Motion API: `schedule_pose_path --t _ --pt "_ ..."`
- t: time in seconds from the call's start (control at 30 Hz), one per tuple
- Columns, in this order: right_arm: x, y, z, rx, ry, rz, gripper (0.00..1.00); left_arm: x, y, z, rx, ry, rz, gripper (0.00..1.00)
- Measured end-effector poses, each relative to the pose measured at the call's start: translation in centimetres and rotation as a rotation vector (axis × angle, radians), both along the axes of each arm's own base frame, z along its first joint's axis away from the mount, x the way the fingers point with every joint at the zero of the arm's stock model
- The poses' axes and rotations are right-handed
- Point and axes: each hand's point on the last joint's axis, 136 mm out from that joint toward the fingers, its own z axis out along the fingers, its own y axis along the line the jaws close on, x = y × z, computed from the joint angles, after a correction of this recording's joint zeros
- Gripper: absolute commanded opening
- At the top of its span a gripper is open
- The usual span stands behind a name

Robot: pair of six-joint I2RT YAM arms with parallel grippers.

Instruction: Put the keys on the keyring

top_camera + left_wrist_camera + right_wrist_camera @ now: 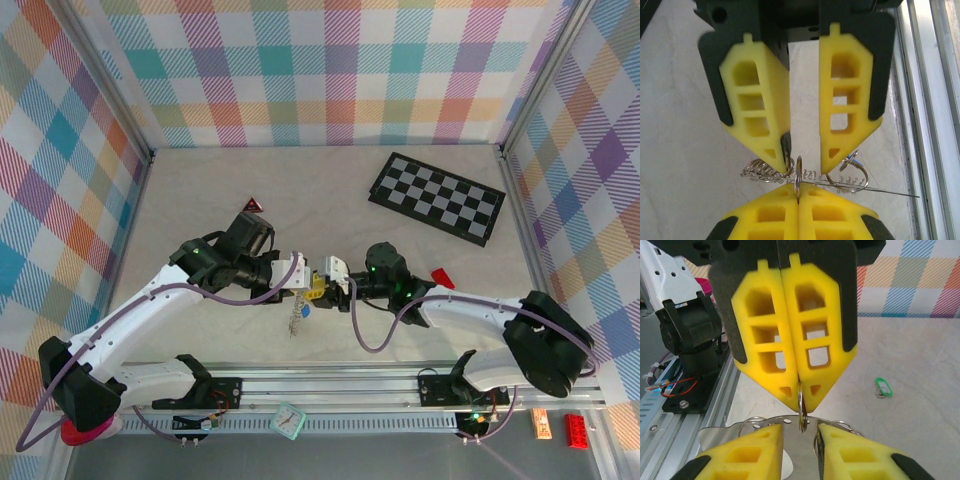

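Keys (762,170) partly hidden behind right end effector (805,169).

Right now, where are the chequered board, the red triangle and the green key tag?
Chequered board (437,197): top view, a middle square.
Red triangle (251,205): top view, its centre.
Green key tag (883,387): right wrist view, its middle.

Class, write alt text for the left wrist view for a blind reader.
The left hand, shut, pinches a small metal ring upright. Opposite, the right hand, fingers apart, faces it across the keyring, whose wire loops carry tiny keys.
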Motion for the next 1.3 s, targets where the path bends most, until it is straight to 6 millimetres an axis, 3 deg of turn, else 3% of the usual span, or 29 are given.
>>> schedule_pose_path --t 0.43,0.7,0.73,0.8,0.83,0.93,1.3 --pt "0.4 0.4 0.2 0.007 -0.012 -0.014 0.21 0.1 0.0 -0.3 0.009 0.007 0.002 0.0" --pt "0.4 0.4 0.0 0.001 -0.012 -0.015 0.0 0.3 0.1 -0.6 0.023 0.009 0.008 0.0" --pt "0.4 0.4 0.0 0.001 -0.006 -0.018 0.0 0.3 0.1 -0.6 0.023 0.011 0.011 0.03" --pt "0.4 0.4 0.0 0.002 -0.009 -0.019 0.0 0.3 0.1 -0.6 0.021 0.013 0.018 0.27" --pt "0.5 0.4 0.1 0.004 -0.01 -0.021 0.0 0.3 0.0 -0.6 0.015 0.019 0.024 0.33" --pt "0.6 0.4 0.4 0.018 -0.021 -0.025 0.0 0.7 -0.7 -0.1 -0.077 0.023 0.052 0.44" --pt "0.7 -0.7 0.2 0.06 0.015 -0.003 0.0 0.9 -0.7 2.4 -0.573 0.009 0.215 0.46"
